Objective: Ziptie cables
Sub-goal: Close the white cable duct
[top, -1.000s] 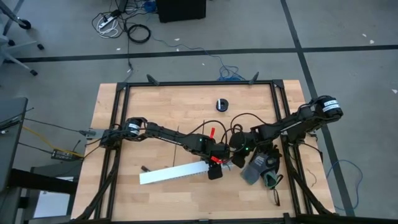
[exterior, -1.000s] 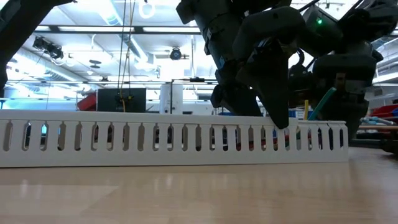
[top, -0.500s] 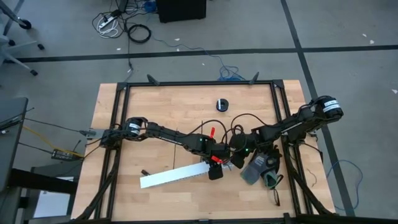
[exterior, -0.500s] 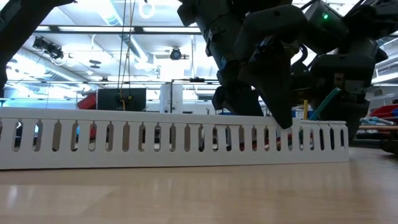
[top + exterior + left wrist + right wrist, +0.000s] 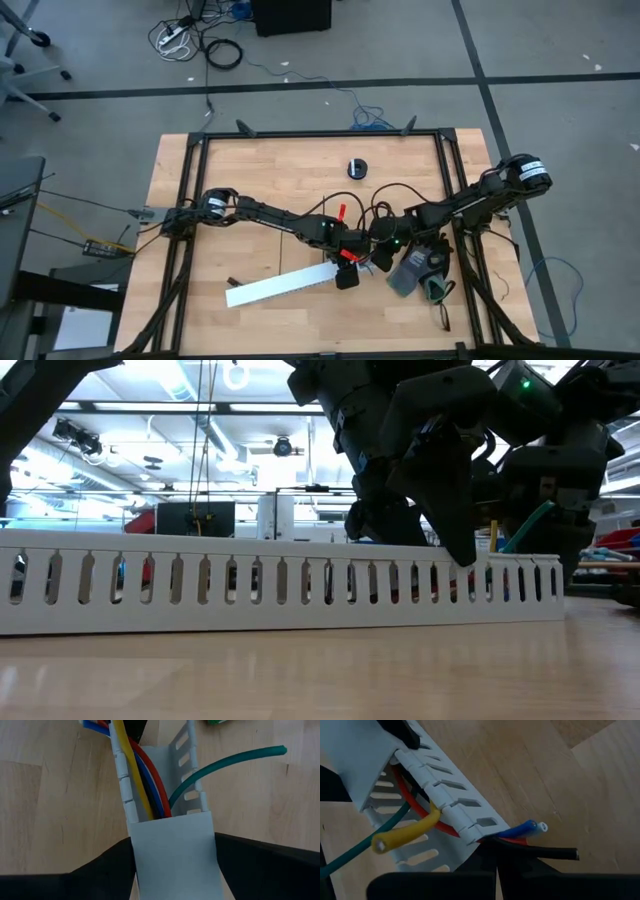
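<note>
Top-down view first: long white slotted plastic channel (image 5: 280,287) askew on wooden worktop (image 5: 250,170), swung slightly since a second ago. Left gripper (image 5: 347,270) at one end of channel, right gripper (image 5: 375,262) just beside that end.

Table-level view: slots slid sideways, matching that swing.

Left wrist view: fingers (image 5: 100,870) clamped on channel's end, bundle of thin coloured cables (image 5: 145,780) lying inside, green one poking out over the side wall.

Right wrist view: fingers (image 5: 485,875) pressed together just beside channel, cable tips jutting past its end.

Probably still positioning; no ziptie visible around cables.
</note>
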Tool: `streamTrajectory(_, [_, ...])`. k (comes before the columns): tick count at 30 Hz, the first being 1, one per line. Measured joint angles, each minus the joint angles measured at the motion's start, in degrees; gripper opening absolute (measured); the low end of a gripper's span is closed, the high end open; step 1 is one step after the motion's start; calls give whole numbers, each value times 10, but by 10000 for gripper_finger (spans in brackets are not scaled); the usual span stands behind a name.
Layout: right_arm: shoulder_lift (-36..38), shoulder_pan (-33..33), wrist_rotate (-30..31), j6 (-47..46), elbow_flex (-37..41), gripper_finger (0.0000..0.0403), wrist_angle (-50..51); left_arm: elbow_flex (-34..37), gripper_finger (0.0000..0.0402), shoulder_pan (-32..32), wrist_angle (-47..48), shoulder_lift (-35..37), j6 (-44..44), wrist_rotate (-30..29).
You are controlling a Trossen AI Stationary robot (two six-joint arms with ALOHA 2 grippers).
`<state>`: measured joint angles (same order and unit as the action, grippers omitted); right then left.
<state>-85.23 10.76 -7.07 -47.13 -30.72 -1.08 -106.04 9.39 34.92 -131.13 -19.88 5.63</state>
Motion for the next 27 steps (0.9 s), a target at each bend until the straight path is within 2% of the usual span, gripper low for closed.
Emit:
streamTrajectory(10, [7,2,-26,3,-1,0,19,-1,232,-1,-2,-1,-8,-4])
streamTrajectory(21, [141,13,-92,17,-3,0,115,-3,232,0,-10,-3,-13,-14])
streamTrajectory(27, [179,12,-80,60,-3,0,34,-3,232,0,-6,-2,-13,-13])
